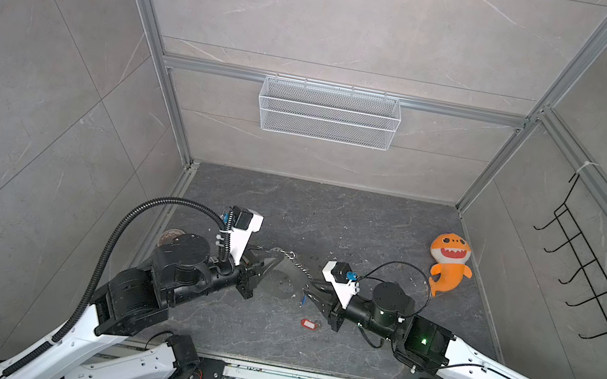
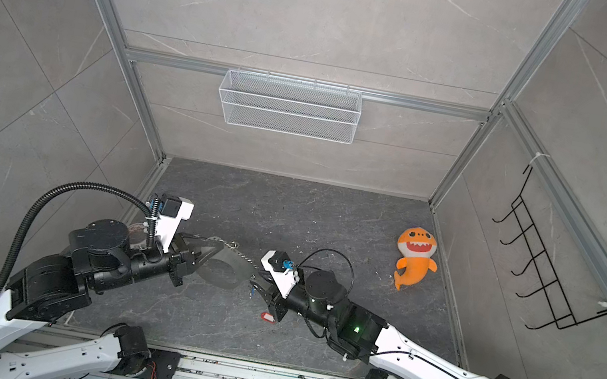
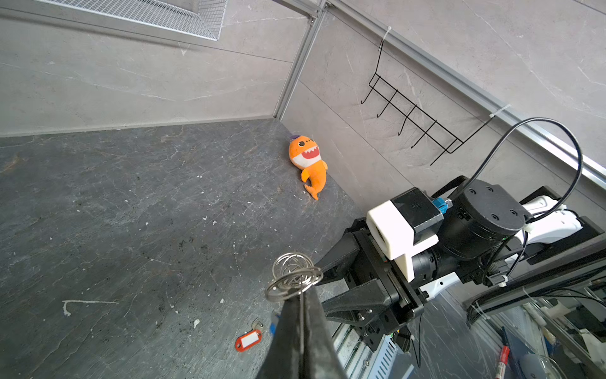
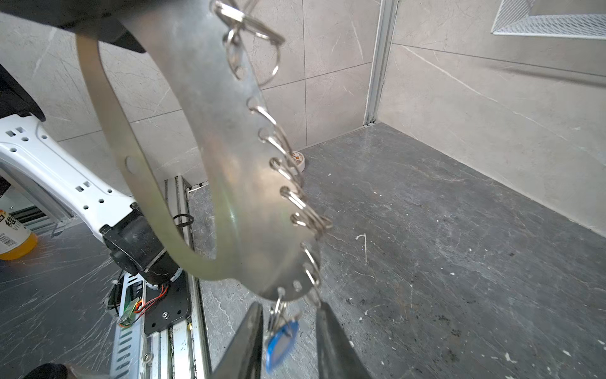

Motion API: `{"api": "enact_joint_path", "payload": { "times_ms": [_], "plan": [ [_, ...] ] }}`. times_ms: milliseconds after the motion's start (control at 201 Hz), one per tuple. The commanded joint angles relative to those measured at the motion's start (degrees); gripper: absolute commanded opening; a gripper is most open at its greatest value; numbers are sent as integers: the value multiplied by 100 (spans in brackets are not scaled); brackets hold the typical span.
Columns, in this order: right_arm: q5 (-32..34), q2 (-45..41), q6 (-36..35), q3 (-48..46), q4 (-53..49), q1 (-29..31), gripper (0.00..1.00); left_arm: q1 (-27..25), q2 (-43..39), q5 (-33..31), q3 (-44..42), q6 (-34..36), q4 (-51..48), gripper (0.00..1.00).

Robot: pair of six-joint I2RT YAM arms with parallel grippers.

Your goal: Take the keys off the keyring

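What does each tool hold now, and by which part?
Left tool grips the keyring by the end opposite the blue key; right tool holds nothing.

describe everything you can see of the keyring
The keyring is a flat, dull-grey metal oval with a large central hole and a row of silver split rings threaded through small holes along one edge. It is held off the floor, clamped at one end in the shut jaws of the left gripper. The blue-tagged key hangs from its other end, between the parted jaws of the right gripper. The red-tagged key lies on the floor, off it.
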Motion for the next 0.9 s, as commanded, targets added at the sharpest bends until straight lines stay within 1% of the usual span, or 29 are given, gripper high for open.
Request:
{"api": "enact_joint_path", "payload": {
  "times_ms": [0, 120, 573, 702, 802, 892],
  "plan": [
    [-26, 105, -53, 218, 15, 17, 31, 16, -26, 1, 228, -102, 167, 0],
    [85, 133, -31, 216, -1, 17, 25, 17, -51, 29, 225, -121, 180, 0],
    [-24, 124, -15, 268, -128, 20, 0, 17, -144, -145, 159, -147, 162, 0],
    [-85, 106, 3, 330, -300, 23, 0, 17, -197, -304, 109, -191, 124, 0],
    [-142, 121, 42, 506, -696, 18, 0, 16, -182, -487, 61, -225, 4, 0],
    [-286, 141, 76, 690, -1086, 17, 0, 17, -172, -641, -42, -278, -73, 19]
  ]
}}
